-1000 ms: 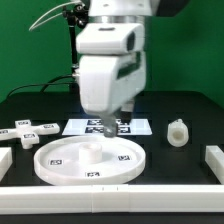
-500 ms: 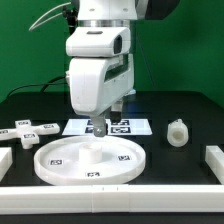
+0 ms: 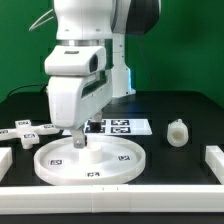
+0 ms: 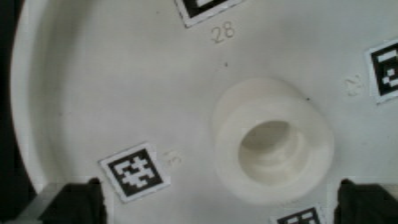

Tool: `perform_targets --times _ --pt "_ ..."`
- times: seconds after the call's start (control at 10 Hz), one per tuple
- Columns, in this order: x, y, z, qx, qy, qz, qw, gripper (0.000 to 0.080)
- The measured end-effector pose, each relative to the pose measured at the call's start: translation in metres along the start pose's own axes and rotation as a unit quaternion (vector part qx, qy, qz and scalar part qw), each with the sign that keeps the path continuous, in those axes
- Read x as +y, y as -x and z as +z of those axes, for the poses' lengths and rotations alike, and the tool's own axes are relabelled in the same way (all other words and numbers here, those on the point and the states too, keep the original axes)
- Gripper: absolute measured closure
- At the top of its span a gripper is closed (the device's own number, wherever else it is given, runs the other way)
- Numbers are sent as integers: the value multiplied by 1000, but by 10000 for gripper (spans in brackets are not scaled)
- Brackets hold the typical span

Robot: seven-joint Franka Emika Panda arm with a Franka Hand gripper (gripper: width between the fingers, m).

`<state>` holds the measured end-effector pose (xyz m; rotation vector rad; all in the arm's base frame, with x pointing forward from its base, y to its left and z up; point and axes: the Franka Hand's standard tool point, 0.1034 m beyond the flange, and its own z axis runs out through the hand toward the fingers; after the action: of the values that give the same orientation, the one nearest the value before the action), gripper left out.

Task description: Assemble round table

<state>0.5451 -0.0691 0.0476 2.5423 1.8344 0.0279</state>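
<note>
The large rimmed round disc (image 3: 110, 165) lies flat at the front middle, with a raised hub in its centre. My gripper (image 3: 78, 139) hangs just above the disc, at the hub's left in the exterior view. In the wrist view the disc (image 4: 107, 90) fills the frame and its hub (image 4: 270, 146) with a round hole lies between my dark fingertips (image 4: 80, 200). The gripper (image 4: 217, 205) is open and empty. The short cylindrical leg (image 3: 177, 132) stands apart at the exterior view's right. The tagged foot piece (image 3: 27, 133) lies at the left.
The marker board (image 3: 127, 126) lies behind the disc, partly hidden by the arm. A plain white block (image 3: 214, 160) lies at the front right and another (image 3: 4, 160) at the front left edge.
The arm has swung toward the exterior view's left and come down, from over the marker board to just above the disc beside its hub. The parts have not moved.
</note>
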Motion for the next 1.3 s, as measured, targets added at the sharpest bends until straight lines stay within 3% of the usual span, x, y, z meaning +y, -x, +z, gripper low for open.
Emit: perform_targets --times 0.8,1.1,1.3 --pt "-15 1 29 -1 -23 4 1000 150" --pt "-17 0 31 -1 -25 4 1000 150" --pt "-17 0 31 -1 -25 4 1000 397"
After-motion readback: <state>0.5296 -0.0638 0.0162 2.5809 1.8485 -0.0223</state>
